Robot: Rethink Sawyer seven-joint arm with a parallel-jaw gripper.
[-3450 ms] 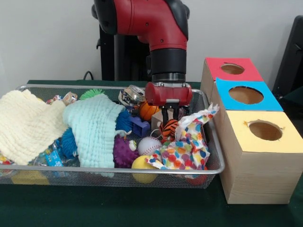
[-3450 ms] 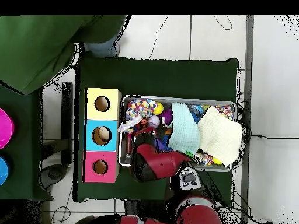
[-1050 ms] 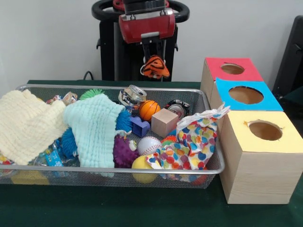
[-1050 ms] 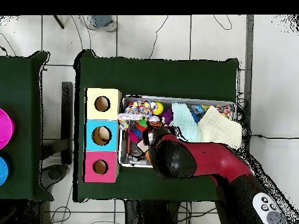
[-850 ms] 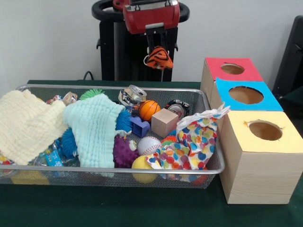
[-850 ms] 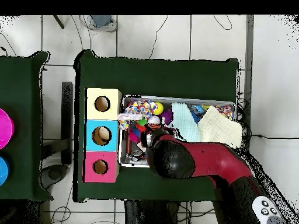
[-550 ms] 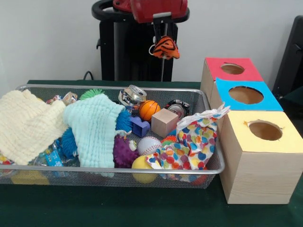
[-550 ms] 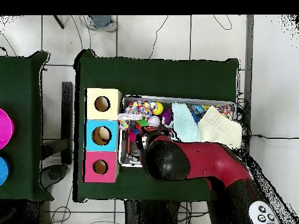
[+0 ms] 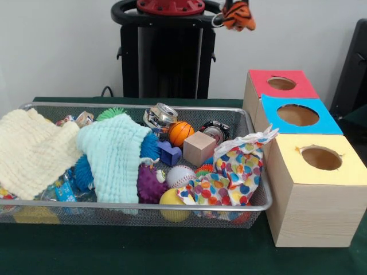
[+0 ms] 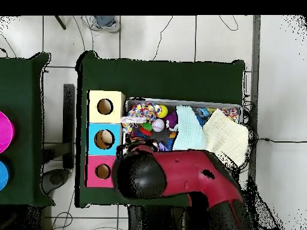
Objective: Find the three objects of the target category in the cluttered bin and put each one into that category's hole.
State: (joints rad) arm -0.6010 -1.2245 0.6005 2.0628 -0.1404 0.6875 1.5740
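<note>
An orange and black striped tiger toy (image 9: 235, 14) hangs in the air at the top edge of the front view, up and to the left of the red-topped box. It is held from above, and my gripper itself lies past the picture's edge. In the overhead view my red arm (image 10: 174, 176) covers the gripper and the toy, and its end sits next to the red box. The hole (image 9: 281, 83) in the red top is open and uncovered, and it also shows in the overhead view (image 10: 103, 171). The wire mesh bin (image 9: 143, 204) lies left of the boxes.
The bin holds a cream cloth (image 9: 31, 150), a mint cloth (image 9: 114, 156), a dotted cloth (image 9: 238, 172), a small basketball (image 9: 180, 133), a wooden cube (image 9: 199, 148), a baseball (image 9: 180, 176) and a crushed can (image 9: 159, 116). The blue-topped box (image 9: 297, 114) and yellow-topped box (image 9: 321, 157) stand in front of the red one.
The arm has risen out of the front view with the tiger toy and carried it to the picture's right, toward the red box. In the overhead view the arm's end moved left to the bin's left end.
</note>
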